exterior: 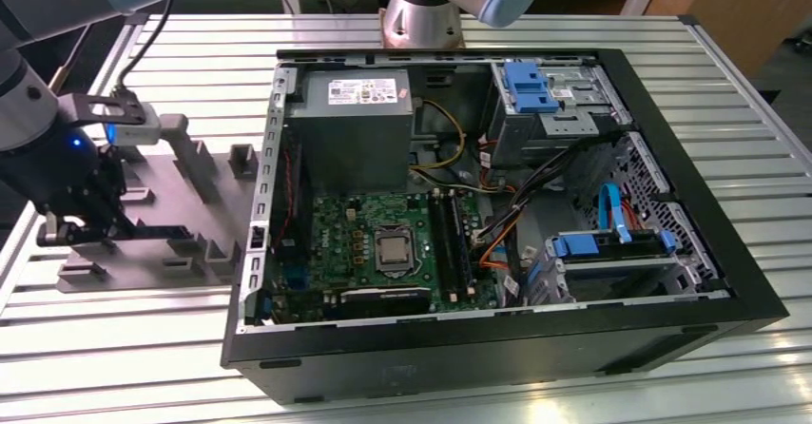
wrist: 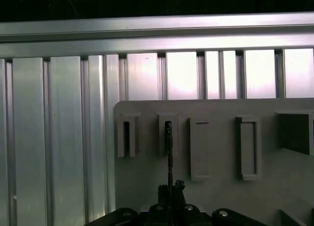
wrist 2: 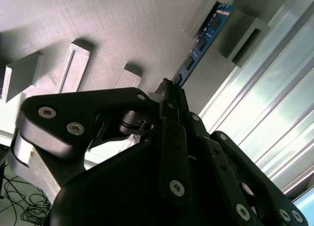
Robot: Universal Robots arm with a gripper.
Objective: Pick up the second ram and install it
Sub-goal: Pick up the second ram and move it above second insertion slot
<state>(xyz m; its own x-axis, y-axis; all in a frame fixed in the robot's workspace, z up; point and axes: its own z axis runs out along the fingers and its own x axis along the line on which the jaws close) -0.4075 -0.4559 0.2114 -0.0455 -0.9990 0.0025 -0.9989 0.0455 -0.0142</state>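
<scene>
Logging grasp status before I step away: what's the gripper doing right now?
The gripper: closed on the second ram, whose far end sits at a slot of the grey fixture.

Beneath me, the slatted aluminium table [exterior: 114, 348] bears two things — a grey fixture [exterior: 165, 191] and an open computer case [exterior: 508, 348].

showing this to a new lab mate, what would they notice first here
The open PC case takes up the middle of the exterior view, with its green motherboard bare. At that view's left the arm reaches down over a grey fixture. In the second wrist view the hand is shut on the ram, a thin stick on edge with its far end at a fixture slot.
</scene>
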